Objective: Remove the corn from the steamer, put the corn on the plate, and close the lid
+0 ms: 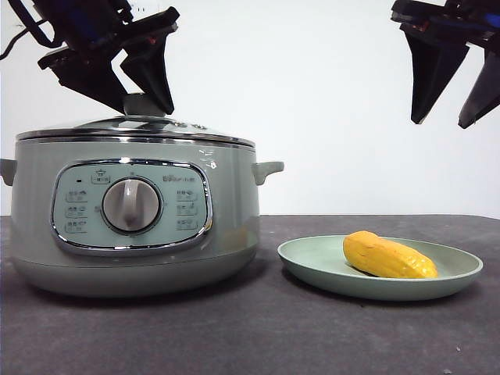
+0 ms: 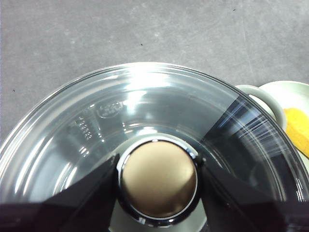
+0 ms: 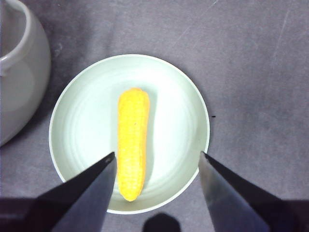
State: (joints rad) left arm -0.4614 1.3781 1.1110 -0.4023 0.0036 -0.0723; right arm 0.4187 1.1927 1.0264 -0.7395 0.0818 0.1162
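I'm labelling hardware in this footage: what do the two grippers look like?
Both grippers, left gripper and right gripper, have two matte black jaws, wedge-shaped and tapering to points. The left arm's housing shows blue parts and a black cable. No markings are legible.

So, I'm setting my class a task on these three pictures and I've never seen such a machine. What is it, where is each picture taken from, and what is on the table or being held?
It is a robot with two arms, each ending in a gripper of two black jaws. One picture looks level across the table from the front; the other two come from cameras on the arms' wrists, looking down. On the table stand a steamer with its lid on, and a plate with the corn lying on it. The left gripper has its jaws either side of the lid's knob; whether they grip it, I cannot tell. The right gripper hangs open above the plate, holding nothing.
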